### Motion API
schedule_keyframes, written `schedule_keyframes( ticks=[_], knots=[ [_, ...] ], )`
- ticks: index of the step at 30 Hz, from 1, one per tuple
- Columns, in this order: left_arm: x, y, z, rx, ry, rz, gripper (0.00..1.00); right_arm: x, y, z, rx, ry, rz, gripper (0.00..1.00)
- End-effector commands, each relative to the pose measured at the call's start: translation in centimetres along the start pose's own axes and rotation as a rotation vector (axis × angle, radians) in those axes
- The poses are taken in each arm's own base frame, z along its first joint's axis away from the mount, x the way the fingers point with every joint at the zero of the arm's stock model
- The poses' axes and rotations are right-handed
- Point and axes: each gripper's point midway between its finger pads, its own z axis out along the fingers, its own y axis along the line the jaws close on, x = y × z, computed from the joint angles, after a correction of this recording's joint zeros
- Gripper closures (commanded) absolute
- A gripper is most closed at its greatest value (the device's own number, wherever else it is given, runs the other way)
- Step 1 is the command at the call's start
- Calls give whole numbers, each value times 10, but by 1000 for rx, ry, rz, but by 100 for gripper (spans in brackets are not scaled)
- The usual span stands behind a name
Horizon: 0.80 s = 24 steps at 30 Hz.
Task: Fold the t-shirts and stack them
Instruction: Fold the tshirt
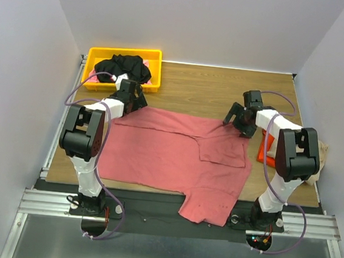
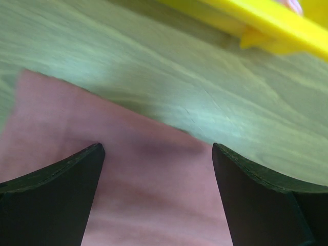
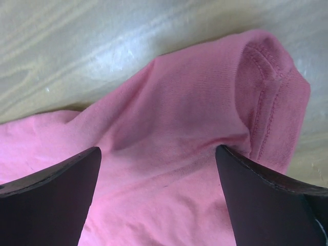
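Note:
A large dusty-red t-shirt (image 1: 169, 156) lies spread across the wooden table, one part folded over itself at the right, its lower end hanging over the near edge. My left gripper (image 1: 139, 98) hovers open over the shirt's far left corner (image 2: 128, 195), nothing between its fingers. My right gripper (image 1: 235, 120) stands open low over the far right corner, straddling a bunched sleeve with a stitched hem (image 3: 271, 102). A black t-shirt (image 1: 124, 68) lies crumpled in the yellow bin (image 1: 154, 55). A bit of tan t-shirt (image 1: 324, 151) shows at the right edge behind the right arm.
The yellow bin stands at the table's far left corner, close behind my left gripper (image 2: 156, 148). An orange object (image 1: 265, 151) sits on the table beside the right arm. Bare wood (image 1: 224, 88) lies beyond the red shirt. Grey walls close in three sides.

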Motion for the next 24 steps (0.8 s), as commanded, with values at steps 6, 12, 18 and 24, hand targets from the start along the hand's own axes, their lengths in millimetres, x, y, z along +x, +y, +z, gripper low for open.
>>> schedule_keyframes(
  ticks=[6, 12, 18, 24],
  knots=[
    [7, 30, -2, -18, 14, -97, 4, -11, -26, 51, 80, 39, -45, 0],
    [-5, 31, 1, -46, 4, -104, 3, -40, -6, 62, 37, 3, -86, 0],
    [-20, 25, -4, -37, -17, -139, 3, -67, 14, 34, -30, -72, -126, 0],
    [-47, 46, -68, -129, -117, -222, 3, -74, 28, -43, -138, -179, -124, 0]
  ],
)
